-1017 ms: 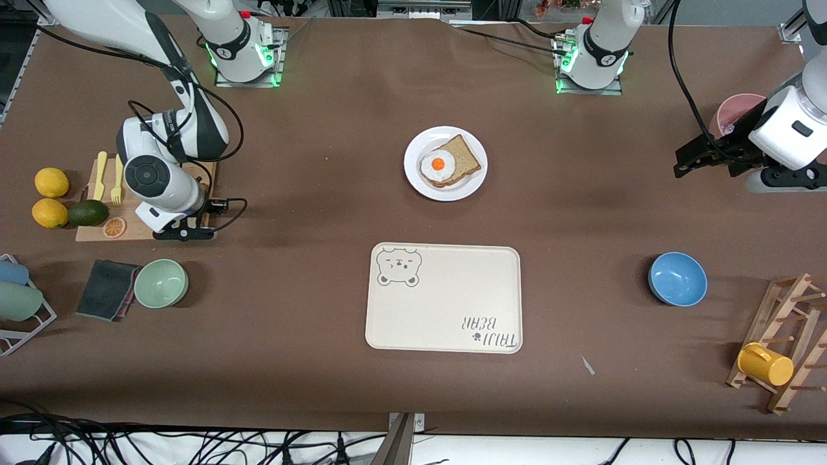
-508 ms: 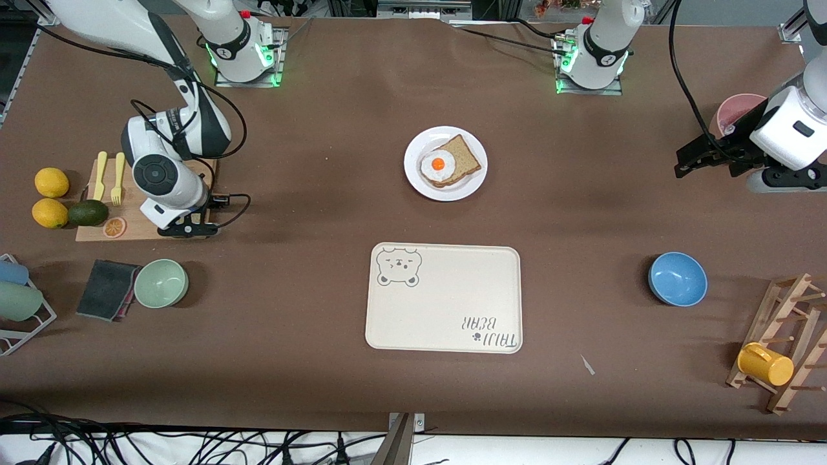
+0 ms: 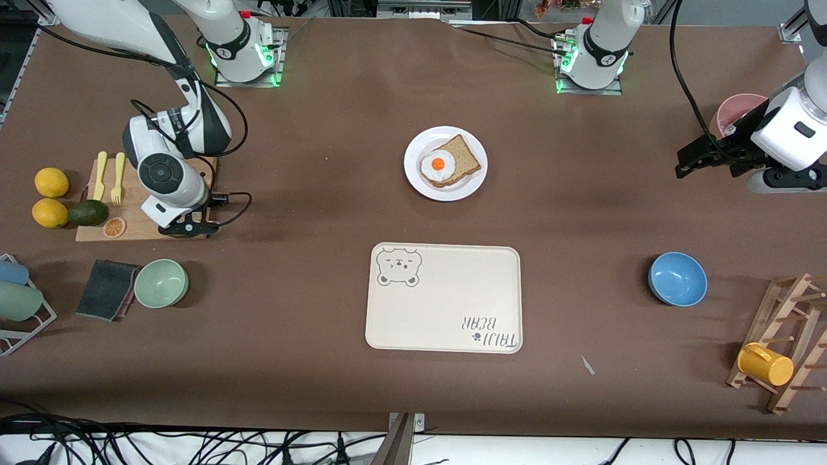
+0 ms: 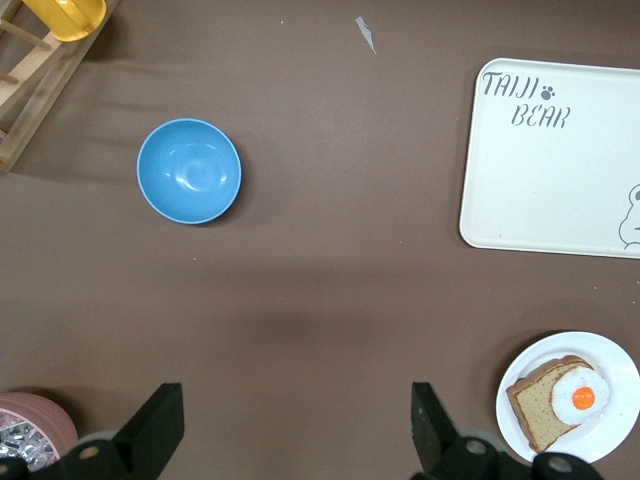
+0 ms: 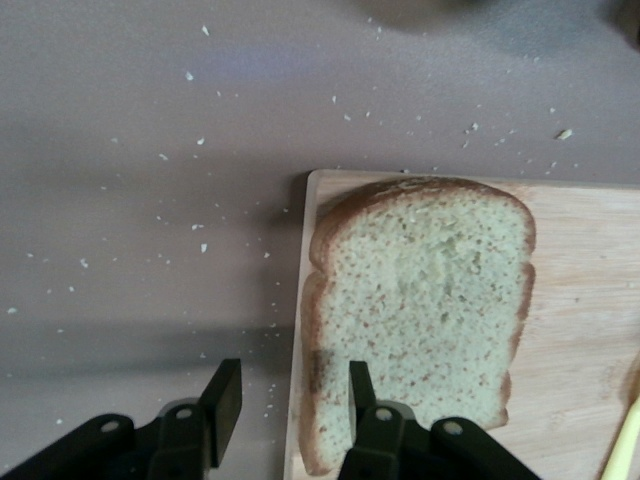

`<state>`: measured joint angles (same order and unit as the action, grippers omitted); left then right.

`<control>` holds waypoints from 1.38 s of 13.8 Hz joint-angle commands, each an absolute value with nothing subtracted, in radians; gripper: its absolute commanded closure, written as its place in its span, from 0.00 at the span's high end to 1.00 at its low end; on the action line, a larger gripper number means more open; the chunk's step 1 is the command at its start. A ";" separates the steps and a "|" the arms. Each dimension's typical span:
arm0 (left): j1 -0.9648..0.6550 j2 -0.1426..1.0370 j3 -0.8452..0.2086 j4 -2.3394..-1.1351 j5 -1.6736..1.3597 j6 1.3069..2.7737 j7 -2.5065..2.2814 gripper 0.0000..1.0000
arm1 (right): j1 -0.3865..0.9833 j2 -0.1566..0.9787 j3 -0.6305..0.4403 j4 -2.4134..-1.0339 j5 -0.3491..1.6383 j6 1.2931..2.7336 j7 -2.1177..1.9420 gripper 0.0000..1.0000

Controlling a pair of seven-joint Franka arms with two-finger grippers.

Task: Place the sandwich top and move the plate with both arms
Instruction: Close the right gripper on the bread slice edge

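The sandwich top (image 5: 420, 310), a light speckled slice with a brown crust, lies flat on the wooden cutting board (image 5: 580, 400). In the front view the right arm hides it. My right gripper (image 5: 293, 400) is open just above the board's edge, one finger over the slice's crust side and the other over the bare table; it also shows in the front view (image 3: 185, 227). The white plate (image 3: 420, 187) holds a darker bread slice (image 3: 465, 157) and a fried egg (image 3: 438, 165). My left gripper (image 3: 688, 163) is open and empty, waiting in the air at the left arm's end of the table; it also shows in the left wrist view (image 4: 293, 430).
A cream bear tray (image 3: 444, 310) lies nearer the front camera than the plate. A blue bowl (image 3: 677, 278), pink cup (image 3: 736, 110) and wooden rack with a yellow mug (image 3: 765, 363) are at the left arm's end. A green bowl (image 3: 161, 283), dark cloth (image 3: 106, 289), lemons, avocado, fork and knife surround the cutting board (image 3: 139, 219).
My right gripper has shifted slightly along the cutting board's edge, toward the robots' bases. The left arm has not moved.
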<state>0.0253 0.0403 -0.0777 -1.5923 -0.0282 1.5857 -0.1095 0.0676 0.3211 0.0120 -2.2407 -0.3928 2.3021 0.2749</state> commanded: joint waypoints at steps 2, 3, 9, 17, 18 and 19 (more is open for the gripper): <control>0.032 0.048 -0.077 -1.572 -0.043 1.572 -0.081 1.00 | 0.063 0.314 0.011 -2.258 -0.433 2.316 0.298 0.51; 0.032 0.048 -0.077 -1.572 -0.043 1.572 -0.081 1.00 | 0.063 0.318 0.005 -2.258 -0.439 2.319 0.302 0.51; 0.032 0.048 -0.077 -1.572 -0.043 1.572 -0.081 1.00 | 0.063 0.345 -0.008 -2.258 -0.448 2.358 0.308 0.51; 0.032 0.048 -0.075 -1.572 -0.043 1.572 -0.081 1.00 | 0.063 0.354 -0.008 -2.261 -0.453 2.365 0.339 0.04; 0.032 0.048 -0.075 -1.572 -0.043 1.572 -0.081 1.00 | 0.063 0.354 -0.008 -2.260 -0.451 2.365 0.339 0.01; 0.032 0.048 -0.075 -1.572 -0.043 1.572 -0.081 1.00 | 0.063 0.354 -0.008 -2.260 -0.451 2.365 0.341 0.00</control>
